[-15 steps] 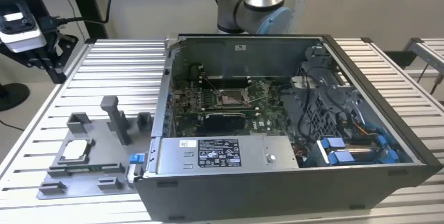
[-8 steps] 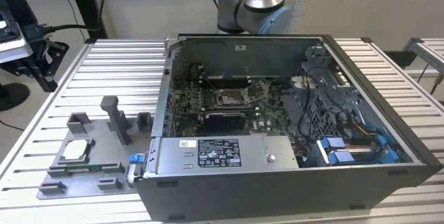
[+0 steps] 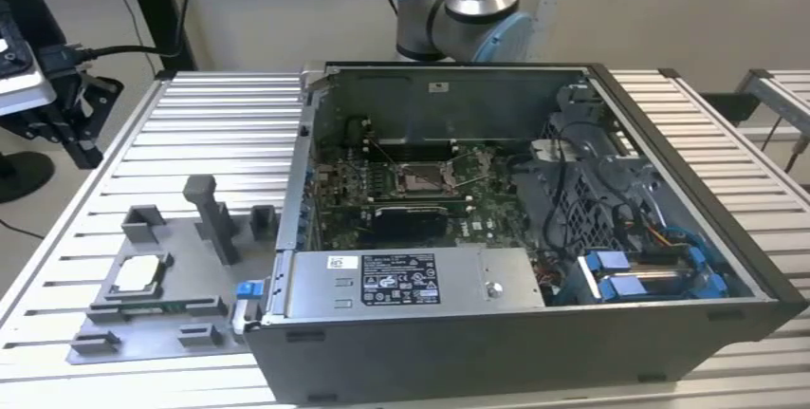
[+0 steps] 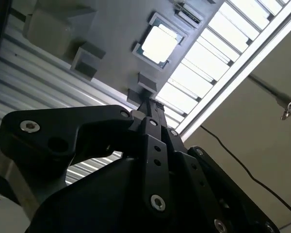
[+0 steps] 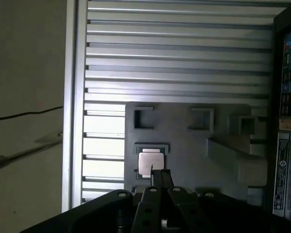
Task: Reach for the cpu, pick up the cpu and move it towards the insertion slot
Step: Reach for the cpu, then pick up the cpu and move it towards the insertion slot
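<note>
The cpu (image 3: 137, 276) is a flat silvery square lying in a recess of the grey fixture plate (image 3: 165, 333), on the slatted table at the exterior view's left. Both wrist views look down on the cpu (image 5: 151, 162) (image 4: 160, 44) from well above. My gripper (image 5: 158, 172) (image 4: 148, 103) hangs high over the plate with its black fingertips together and nothing between them, clear of the chip. The insertion slot (image 3: 422, 177) is a silver-framed socket on the green board inside the open computer case.
The open computer case (image 3: 506, 333) stands to the right of the plate, with high walls, cables and blue connectors (image 3: 633, 276). Grey posts and small holders (image 3: 212, 214) rise from the plate beyond the cpu. The black device with a cable at the exterior view's left is my own gripper.
</note>
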`<state>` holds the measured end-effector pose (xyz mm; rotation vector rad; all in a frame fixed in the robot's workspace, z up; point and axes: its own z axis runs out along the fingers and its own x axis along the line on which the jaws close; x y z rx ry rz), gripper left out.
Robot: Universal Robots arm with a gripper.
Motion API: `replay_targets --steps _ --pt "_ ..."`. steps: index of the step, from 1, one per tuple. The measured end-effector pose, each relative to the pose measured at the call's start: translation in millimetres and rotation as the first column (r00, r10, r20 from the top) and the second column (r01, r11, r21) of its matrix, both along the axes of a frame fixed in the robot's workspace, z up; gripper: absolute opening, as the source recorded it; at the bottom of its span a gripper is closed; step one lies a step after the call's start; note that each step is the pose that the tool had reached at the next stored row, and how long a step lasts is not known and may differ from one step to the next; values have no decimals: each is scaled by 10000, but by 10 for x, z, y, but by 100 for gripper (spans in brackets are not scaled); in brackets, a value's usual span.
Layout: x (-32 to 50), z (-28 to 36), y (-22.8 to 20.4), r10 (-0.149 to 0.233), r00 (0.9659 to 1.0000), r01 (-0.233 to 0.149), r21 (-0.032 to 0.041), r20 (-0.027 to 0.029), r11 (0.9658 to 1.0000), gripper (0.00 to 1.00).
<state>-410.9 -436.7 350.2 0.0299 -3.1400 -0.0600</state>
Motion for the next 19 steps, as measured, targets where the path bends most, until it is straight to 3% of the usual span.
replay_targets --steps 1,2,19 --pt "0 0 0 0 10000 0 0 0 10000 0" --pt "0 0 0 0 10000 0 0 0 10000 100" --pt "0 -1 0 0 10000 0 0 -4 10000 100"
